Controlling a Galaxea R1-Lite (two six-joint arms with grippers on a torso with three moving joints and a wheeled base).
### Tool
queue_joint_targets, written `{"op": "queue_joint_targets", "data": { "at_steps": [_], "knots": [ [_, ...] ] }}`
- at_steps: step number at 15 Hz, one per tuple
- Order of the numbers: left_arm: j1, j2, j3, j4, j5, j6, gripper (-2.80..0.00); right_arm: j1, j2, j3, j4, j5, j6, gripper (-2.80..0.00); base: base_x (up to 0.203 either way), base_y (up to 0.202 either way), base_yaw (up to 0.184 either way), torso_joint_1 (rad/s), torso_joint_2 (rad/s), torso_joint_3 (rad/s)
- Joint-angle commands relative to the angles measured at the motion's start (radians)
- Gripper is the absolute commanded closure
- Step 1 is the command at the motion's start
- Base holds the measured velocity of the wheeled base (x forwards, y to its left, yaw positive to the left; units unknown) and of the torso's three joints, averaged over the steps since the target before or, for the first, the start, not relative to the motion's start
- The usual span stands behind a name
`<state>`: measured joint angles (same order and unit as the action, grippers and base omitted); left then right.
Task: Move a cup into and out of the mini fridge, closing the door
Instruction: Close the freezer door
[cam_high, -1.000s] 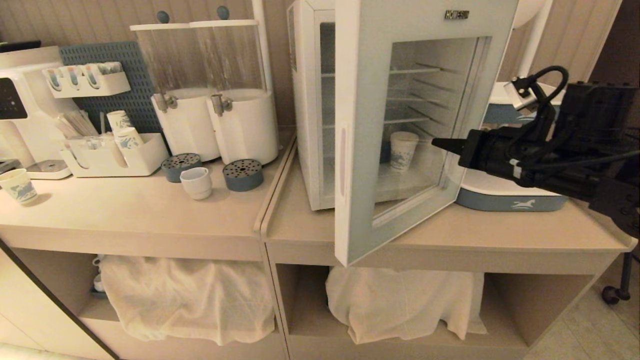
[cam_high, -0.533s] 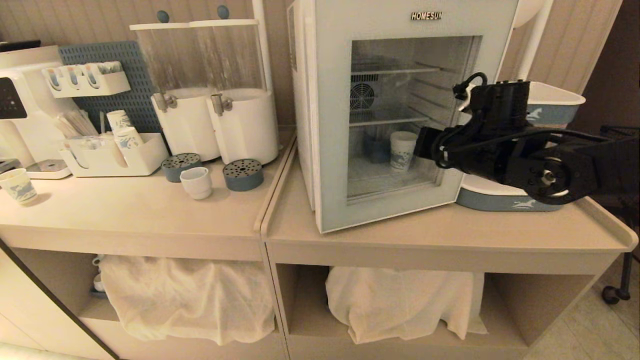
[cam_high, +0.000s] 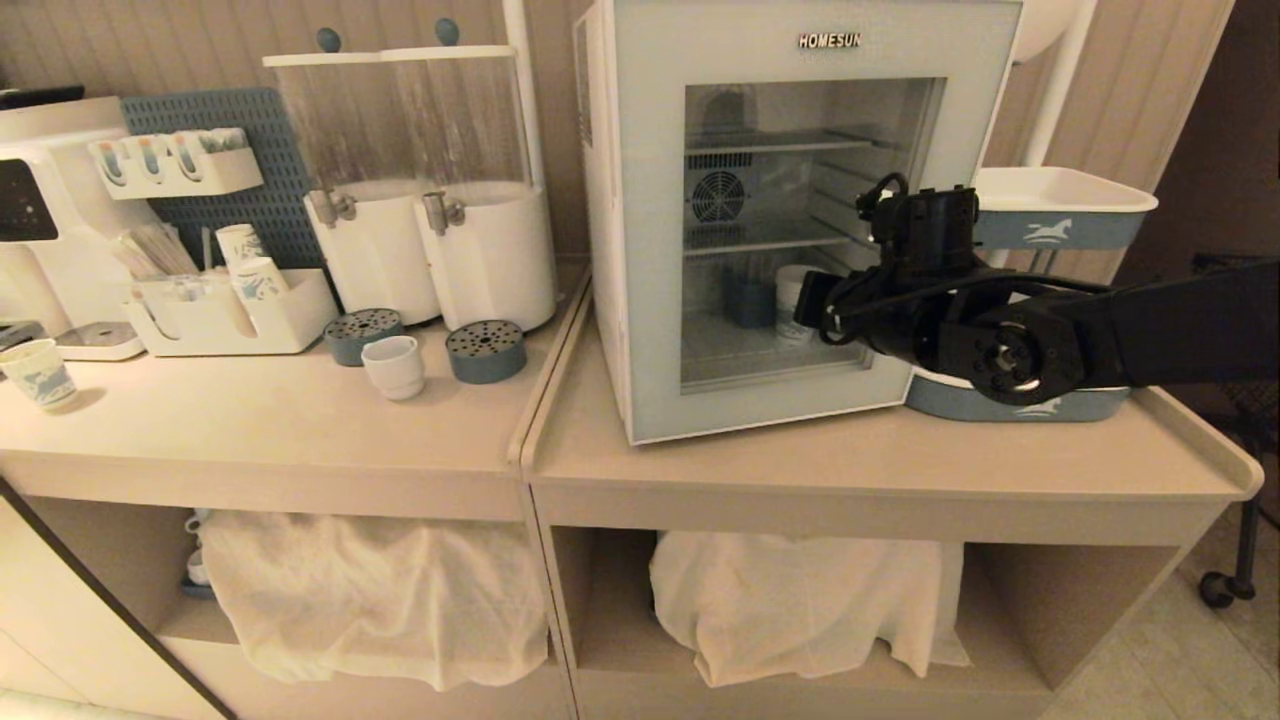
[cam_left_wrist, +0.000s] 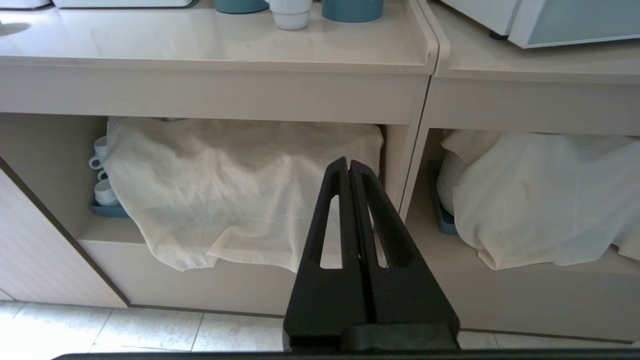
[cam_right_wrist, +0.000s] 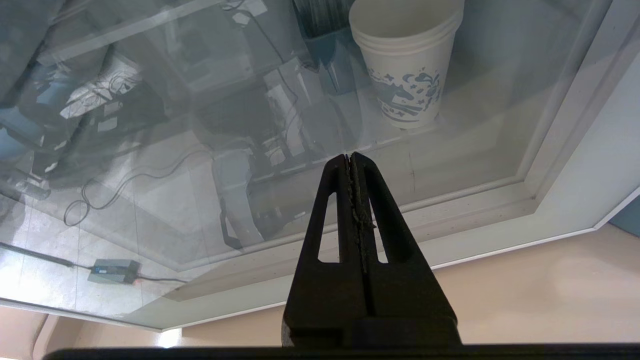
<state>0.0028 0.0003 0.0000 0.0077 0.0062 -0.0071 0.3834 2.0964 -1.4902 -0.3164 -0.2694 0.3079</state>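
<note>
The cup (cam_high: 393, 365), small, squat and white, stands on the left counter in front of the drink dispensers; its base also shows in the left wrist view (cam_left_wrist: 290, 12). The mini fridge (cam_high: 600, 200) stands on the right counter, and the door (cam_high: 650, 250) lies against its body. My right gripper (cam_high: 805, 305) is shut and empty, its tips at the lower part of the door's glass (cam_right_wrist: 200, 125), in line with a patterned paper cup (cam_right_wrist: 407, 75) inside. My left gripper (cam_left_wrist: 348, 161) is shut and empty, low before the counter's under-shelf.
Two white drink dispensers (cam_high: 430, 200) and round blue drip trays (cam_high: 486, 350) stand behind the cup. An organiser with paper cups (cam_high: 230, 310) and a loose paper cup (cam_high: 38, 372) are at the left. A white-and-blue tray stand (cam_high: 1060, 215) flanks the fridge. Cloths (cam_high: 380, 590) cover the shelves below.
The fridge door has swung from wide open to against the fridge body. My right gripper moved left and inward with it, staying shut. The left arm has not moved.
</note>
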Motion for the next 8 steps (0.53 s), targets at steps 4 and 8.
{"op": "queue_joint_targets", "data": {
  "at_steps": [4,8],
  "knots": [
    [0.0,0.0,0.0,0.0,0.0,-0.001,0.0,0.0,-0.152,0.176,-0.007,0.011,-0.016,0.0,0.0,0.0,0.0,0.0,0.0,0.0],
    [0.0,0.0,0.0,0.0,0.0,-0.001,0.0,0.001,-0.552,0.485,-0.03,0.099,-0.11,0.0,0.0,0.0,0.0,0.0,0.0,0.0]
  ]
}}
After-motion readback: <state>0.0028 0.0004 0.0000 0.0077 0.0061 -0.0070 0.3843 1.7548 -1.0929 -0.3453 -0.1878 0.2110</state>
